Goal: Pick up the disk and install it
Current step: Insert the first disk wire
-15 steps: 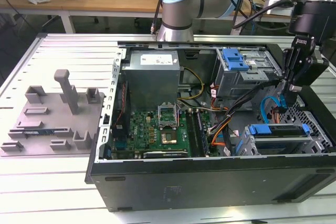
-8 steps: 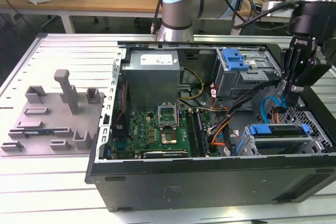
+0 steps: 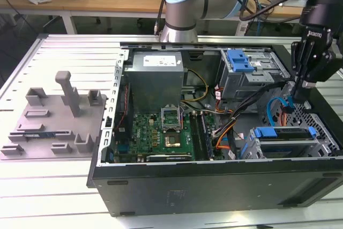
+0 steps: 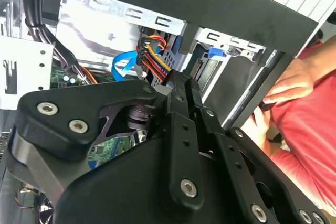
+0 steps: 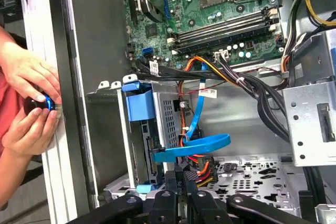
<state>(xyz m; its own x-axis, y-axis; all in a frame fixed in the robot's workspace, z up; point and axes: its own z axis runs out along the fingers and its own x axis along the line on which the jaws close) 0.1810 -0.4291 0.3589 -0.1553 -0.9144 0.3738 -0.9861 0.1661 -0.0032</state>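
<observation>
In the exterior view my gripper hangs just above the drive cage; its fingers are drawn together, and something thin is pinched between them. The disk lies inside that cage; the cage bars cover most of it, so its label is hidden from me. A blue cable loops just beside my fingertips, above the cage; whether I touch it I cannot tell.

In the second wrist view my own black body blocks most of the cage, and I cannot make out the disk; my clenched gripper points toward the blue cable and a bundle of red and yellow leads. Beyond the cage, outside the case wall, a person's hand rests.

In the first wrist view the disk stands edge-on inside the cage, blue rail showing; the blue cable's plug sits just beside the cage's open side, near my gripper. Outside the case wall, two hands cup a small dark thing; it is half hidden.
</observation>
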